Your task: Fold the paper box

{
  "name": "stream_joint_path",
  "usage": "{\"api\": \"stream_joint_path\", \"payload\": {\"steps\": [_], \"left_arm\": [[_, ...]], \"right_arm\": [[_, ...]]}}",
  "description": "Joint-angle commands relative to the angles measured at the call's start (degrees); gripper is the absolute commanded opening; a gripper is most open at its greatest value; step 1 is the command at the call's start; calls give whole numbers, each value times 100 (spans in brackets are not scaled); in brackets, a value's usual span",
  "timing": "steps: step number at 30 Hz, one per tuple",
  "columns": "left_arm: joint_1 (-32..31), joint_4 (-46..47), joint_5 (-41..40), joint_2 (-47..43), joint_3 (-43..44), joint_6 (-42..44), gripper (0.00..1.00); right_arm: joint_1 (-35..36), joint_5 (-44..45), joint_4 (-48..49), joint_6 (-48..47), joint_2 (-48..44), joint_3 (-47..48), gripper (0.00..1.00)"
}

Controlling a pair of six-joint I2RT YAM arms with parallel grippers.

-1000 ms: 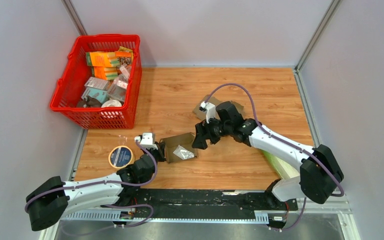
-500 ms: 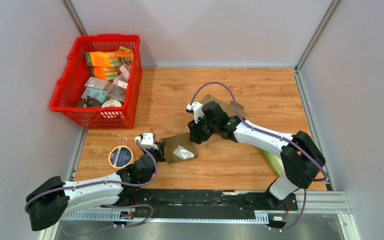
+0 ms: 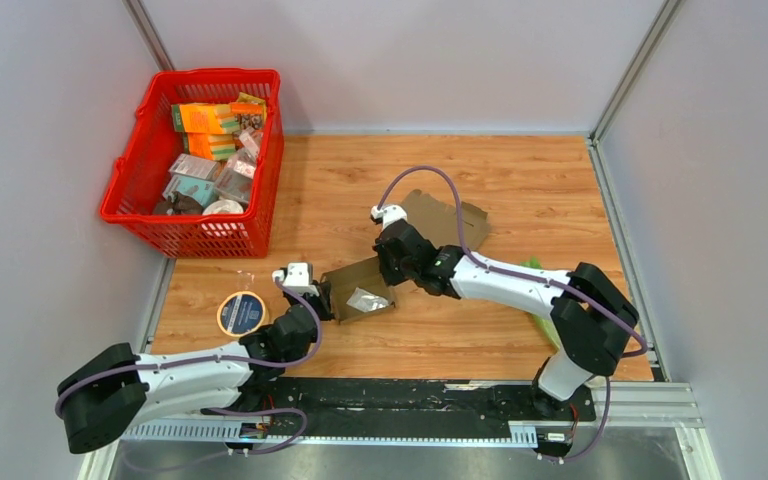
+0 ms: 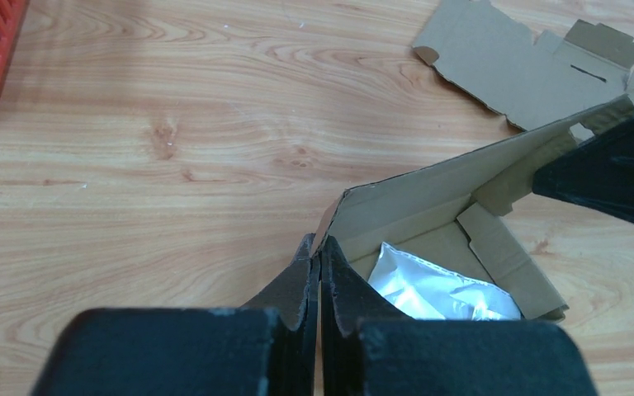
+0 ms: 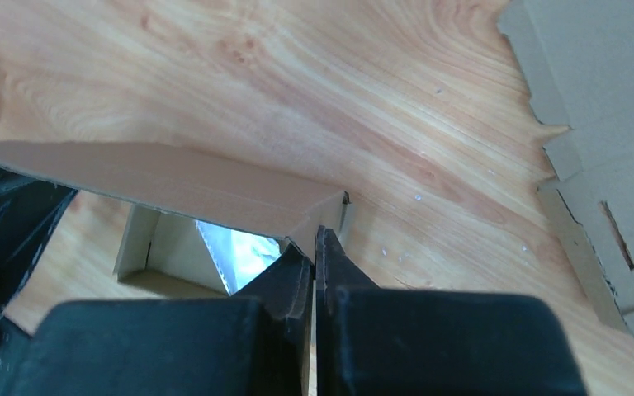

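Observation:
The brown paper box (image 3: 358,289) lies open on the wooden table, with a silver pouch (image 3: 367,301) inside it. My left gripper (image 3: 320,299) is shut on the box's left wall; in the left wrist view its tips (image 4: 319,252) pinch the cardboard edge beside the pouch (image 4: 437,290). At the opposite end, my right gripper (image 3: 392,272) is shut on the box's far right corner. In the right wrist view the tips (image 5: 315,242) clamp the end of the long raised wall (image 5: 173,180), and the pouch (image 5: 233,247) shows beneath it.
A flat unfolded cardboard blank (image 3: 450,216) lies just behind the right arm. A red basket (image 3: 128,190) of packets stands at the back left. A round blue-faced disc (image 3: 242,313) sits left of the left gripper. Something green (image 3: 538,322) lies under the right arm.
The right arm swung left from over the flat cardboard to the box, and its gripper went from open to shut on the box's corner. The left gripper kept its hold.

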Motion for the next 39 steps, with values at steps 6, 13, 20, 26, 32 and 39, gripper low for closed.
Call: {"api": "stream_joint_path", "payload": {"steps": [6,13,20,26,32,39], "left_arm": [[-187,-168,-490,280,177,-520,0],[-267,-1684,-816,105,730,-1555,0],[-276,-1777,-790,122,828,-1918,0],[-276,-1812,-772,429,845,-2401,0],[-381,-1945,-930,763,1056,-2586,0],[-785,-1058,-1291,939,565,-1929,0]], "right_arm": [[978,2698,1126,1202,-130,-625,0],[1260,3333,2120,1264,-481,-1495,0],[1312,3386,2507,1308,-543,-1786,0],[1444,3500,2569,1431,-438,-1786,0],[1585,3641,2648,1545,-394,-1865,0],[1708,3825,2789,1659,-437,-2032,0]]}}
